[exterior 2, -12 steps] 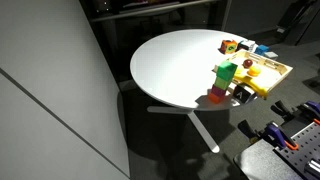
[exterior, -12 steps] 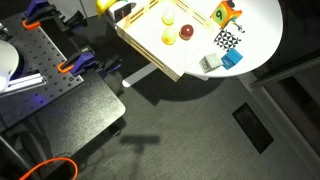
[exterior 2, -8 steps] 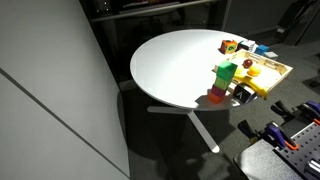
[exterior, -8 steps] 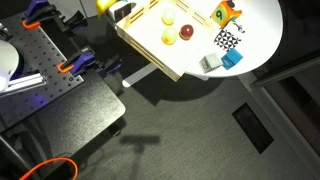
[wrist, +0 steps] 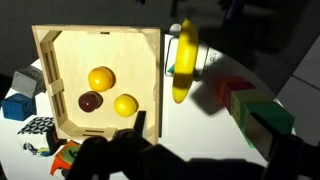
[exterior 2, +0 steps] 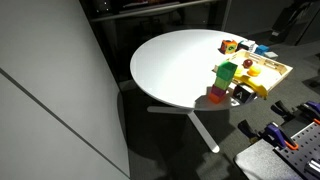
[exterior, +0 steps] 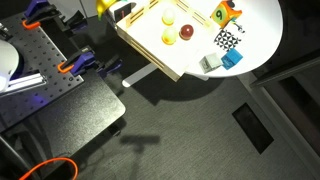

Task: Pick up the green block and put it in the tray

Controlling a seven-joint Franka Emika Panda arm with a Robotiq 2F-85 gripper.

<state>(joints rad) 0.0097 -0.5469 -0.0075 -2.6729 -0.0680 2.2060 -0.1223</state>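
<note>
The green block [wrist: 262,108] stands on top of a stack of blocks on the round white table, to the right of the light wood tray [wrist: 100,33] in the wrist view. In an exterior view the green block [exterior 2: 226,71] sits on top of a stack of blocks beside the tray [exterior 2: 272,80]. The tray [exterior: 150,60] holds two yellow balls [wrist: 101,78] and a dark red ball [wrist: 90,101]. My gripper [wrist: 199,128] shows only as dark fingers at the bottom of the wrist view, spread apart and empty, above the table between tray and blocks.
A yellow banana-shaped thing [wrist: 183,60] lies by the tray's right rim. A blue block [exterior: 232,58], a checkered piece [exterior: 227,40] and an orange-green thing [exterior: 222,13] lie beyond the tray. Clamps and a black bench [exterior: 60,100] stand beside the table.
</note>
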